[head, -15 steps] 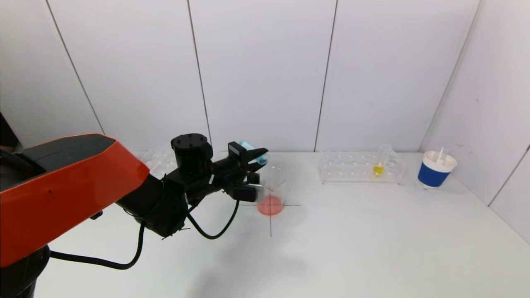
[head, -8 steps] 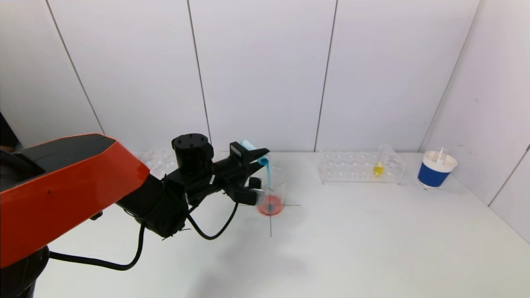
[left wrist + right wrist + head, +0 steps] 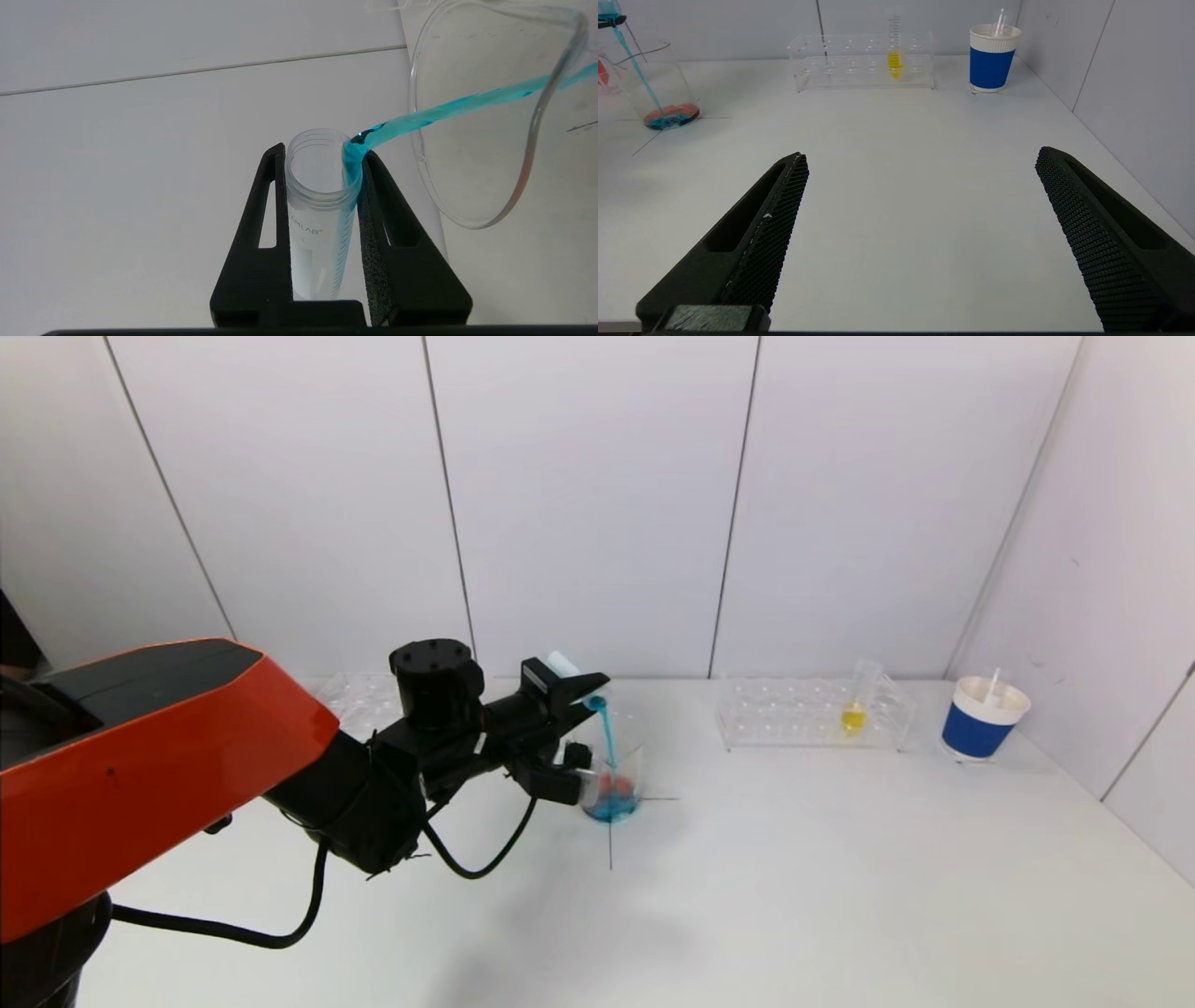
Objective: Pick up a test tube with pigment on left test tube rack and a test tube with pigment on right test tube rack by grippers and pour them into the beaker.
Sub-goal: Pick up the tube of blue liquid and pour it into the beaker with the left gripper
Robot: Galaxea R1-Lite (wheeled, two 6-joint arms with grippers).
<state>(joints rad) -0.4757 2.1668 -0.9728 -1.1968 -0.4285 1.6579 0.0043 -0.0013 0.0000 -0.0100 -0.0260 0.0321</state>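
My left gripper is shut on a clear test tube, tipped over the glass beaker. A blue stream runs from the tube's mouth into the beaker, where blue liquid pools under a red layer. The stream and the beaker rim also show in the left wrist view. The right rack holds a test tube with yellow pigment. The left rack is partly hidden behind my left arm. My right gripper is open and empty over bare table.
A blue and white paper cup with a stick in it stands at the far right by the wall. The white table is ringed by white wall panels. A black cross is marked under the beaker.
The left gripper tipped the tube further and blue liquid began pouring. The beaker's contents went from red alone to blue pooling under red. The right arm has not moved.
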